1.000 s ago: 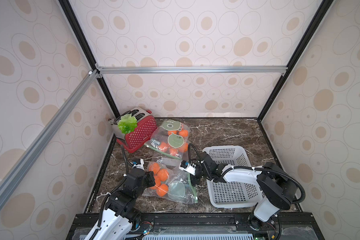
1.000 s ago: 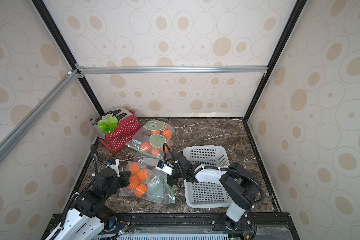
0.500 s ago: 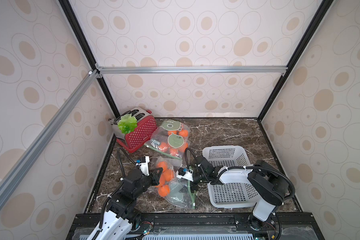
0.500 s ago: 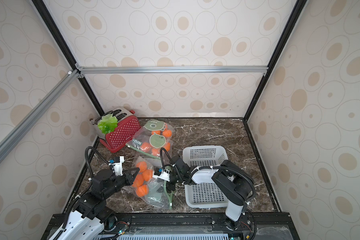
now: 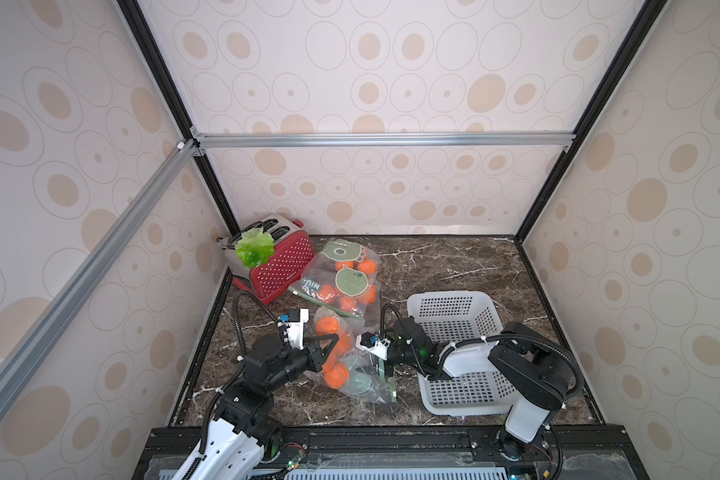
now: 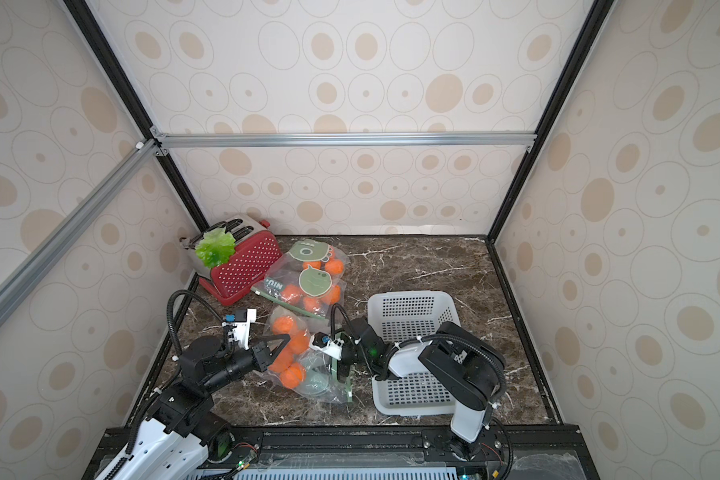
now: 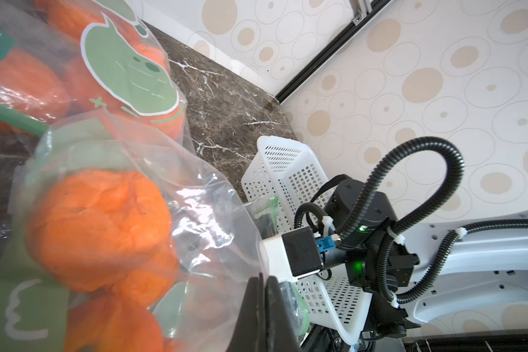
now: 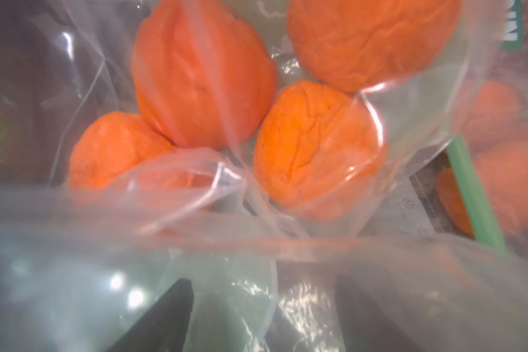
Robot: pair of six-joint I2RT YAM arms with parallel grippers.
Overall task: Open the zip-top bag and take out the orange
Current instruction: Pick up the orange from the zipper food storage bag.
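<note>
Dark veined marble tabletop [image 5: 454,266] sits inside walls papered with beige ovals, with a white basket [image 5: 447,309] standing on it. Just beside the basket, to its left in both top views, lies the zip-top bag [image 5: 366,386], clear film with several oranges [image 5: 327,325] inside. The right gripper [image 8: 265,292] is between basket and bag, at the bag's green zip strip [image 5: 391,384]. Its dark fingers [image 8: 177,307] stand apart under draped film, grasping nothing I can make out. The left gripper [image 7: 261,298] is on the bag's side away from the basket, jaws clenched on a fold of film. Beyond the basket's far left corner lie a second bag [image 5: 341,274] of oranges and a red toaster [image 5: 281,266] bearing a lettuce leaf [image 5: 255,248].
</note>
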